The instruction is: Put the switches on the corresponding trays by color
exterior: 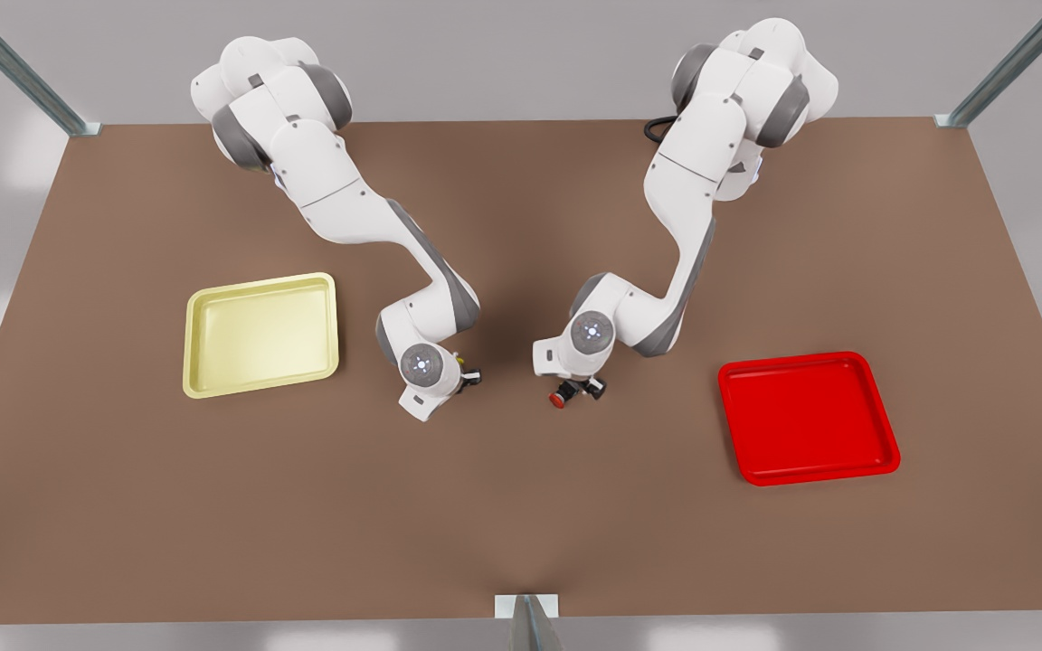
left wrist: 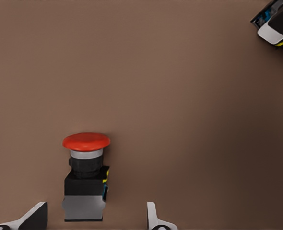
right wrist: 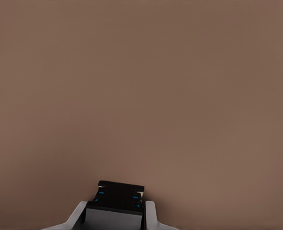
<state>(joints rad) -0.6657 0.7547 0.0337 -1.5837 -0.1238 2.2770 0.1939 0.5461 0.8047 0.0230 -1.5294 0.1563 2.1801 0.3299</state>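
left hand (left wrist: 96, 216) spread astride red switch (left wrist: 85, 177), cap pointed away, on counter (exterior: 521, 506) | right hand (right wrist: 113, 215) pinched on yellow switch (right wrist: 115, 199) | red tray (exterior: 806, 418) lies beyond left hand, yellow tray (exterior: 260, 334) beside right hand

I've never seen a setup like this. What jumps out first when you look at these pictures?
Two trays catch the eye on the brown table: a pale yellow tray on the front view's left and a bright red tray on its right. Between them, two white arms bend down toward the table's middle. The left gripper stands open around a red-capped switch, while the right gripper is shut on a small dark switch body.
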